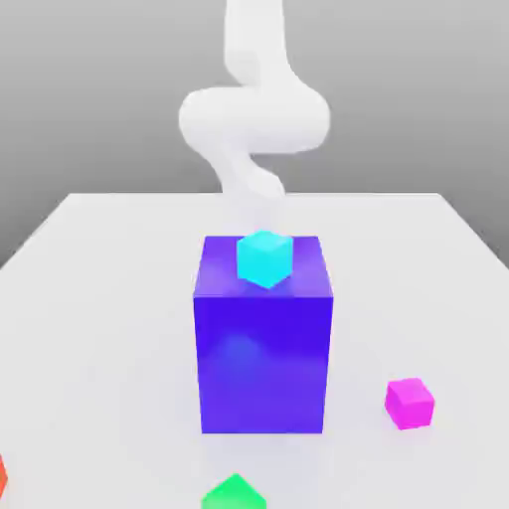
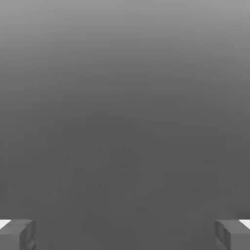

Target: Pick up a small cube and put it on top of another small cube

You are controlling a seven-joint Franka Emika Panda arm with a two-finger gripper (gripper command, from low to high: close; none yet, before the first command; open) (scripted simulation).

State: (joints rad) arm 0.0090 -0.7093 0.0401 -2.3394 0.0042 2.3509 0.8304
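Observation:
A small cyan cube (image 1: 264, 257) rests on top of a tall blue block (image 1: 263, 338) in the middle of the white table. A small magenta cube (image 1: 410, 403) lies on the table at the exterior view's right. A small green cube (image 1: 234, 493) sits at the near edge. In the hand view my gripper (image 2: 125, 234) stands open, its two grey fingertips (image 2: 17, 233) far apart with nothing between them, facing a plain grey background. The white arm (image 1: 254, 119) rises behind the blue block.
A sliver of a red object (image 1: 2, 475) shows at the exterior view's left edge. The white table (image 1: 99, 298) spreads around the blue block on all sides.

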